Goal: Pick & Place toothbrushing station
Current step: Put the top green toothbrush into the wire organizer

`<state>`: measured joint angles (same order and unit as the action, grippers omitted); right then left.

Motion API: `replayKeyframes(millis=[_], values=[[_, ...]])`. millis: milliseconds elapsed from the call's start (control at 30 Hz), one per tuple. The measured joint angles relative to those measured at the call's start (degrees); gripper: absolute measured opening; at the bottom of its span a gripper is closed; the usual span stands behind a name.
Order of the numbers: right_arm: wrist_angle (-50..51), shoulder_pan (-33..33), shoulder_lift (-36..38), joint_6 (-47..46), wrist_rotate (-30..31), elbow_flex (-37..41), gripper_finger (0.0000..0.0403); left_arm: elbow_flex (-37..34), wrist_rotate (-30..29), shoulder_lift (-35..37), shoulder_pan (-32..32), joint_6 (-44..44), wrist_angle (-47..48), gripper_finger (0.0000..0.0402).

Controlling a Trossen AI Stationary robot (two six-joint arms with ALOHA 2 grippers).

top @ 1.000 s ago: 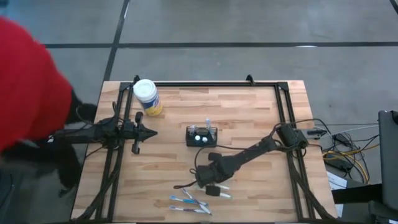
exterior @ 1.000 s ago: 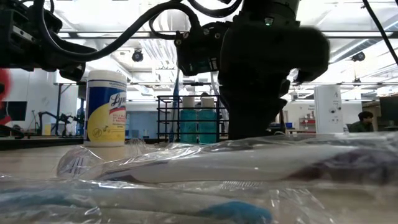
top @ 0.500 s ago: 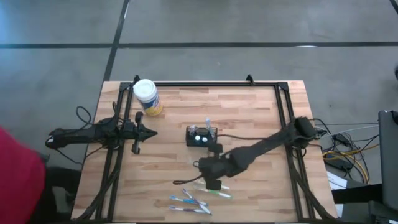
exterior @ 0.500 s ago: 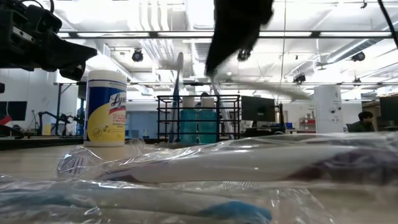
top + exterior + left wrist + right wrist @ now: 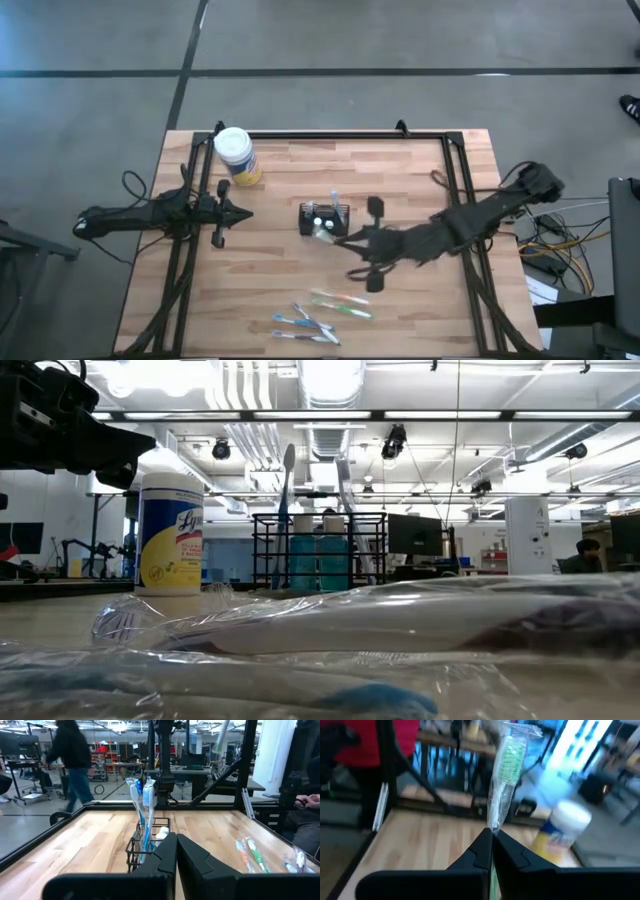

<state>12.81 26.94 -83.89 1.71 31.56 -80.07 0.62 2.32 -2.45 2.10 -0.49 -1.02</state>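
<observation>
Toothbrushes: two upright in the toothbrushing station (image 5: 325,218).

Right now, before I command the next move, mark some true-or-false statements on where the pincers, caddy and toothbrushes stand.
1. The right pincer is shut on a wrapped toothbrush. True.
2. The black wire caddy is empty. False: toothbrushes stand in it.
3. The left pincer is at the caddy. False: it waits at the table's left side, shut on nothing.
4. Wrapped toothbrushes lie on the table near its front edge. True.
5. The yellow tub lies tipped over. False: it stands upright near the back left corner.
</observation>
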Motion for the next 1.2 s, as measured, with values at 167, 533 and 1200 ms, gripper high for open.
replayKeyframes(millis=[167,533,1200], values=[[-16.7,-2.0,7.7,3.4,-0.4,14.0,0.0008,0.0,0.0,0.0,0.0,0.1,0.0,0.0014],[-58.2,-8.7,11.1,5.4,-1.4,43.8,0.0008,0.0,-0.2,0.0,0.1,0.6,-0.1,0.0014],[-78.5,-15.2,-9.8,4.4,2.5,46.1,0.0008,0.0,-0.9,0.0,0.0,1.6,-0.1,0.0014]])
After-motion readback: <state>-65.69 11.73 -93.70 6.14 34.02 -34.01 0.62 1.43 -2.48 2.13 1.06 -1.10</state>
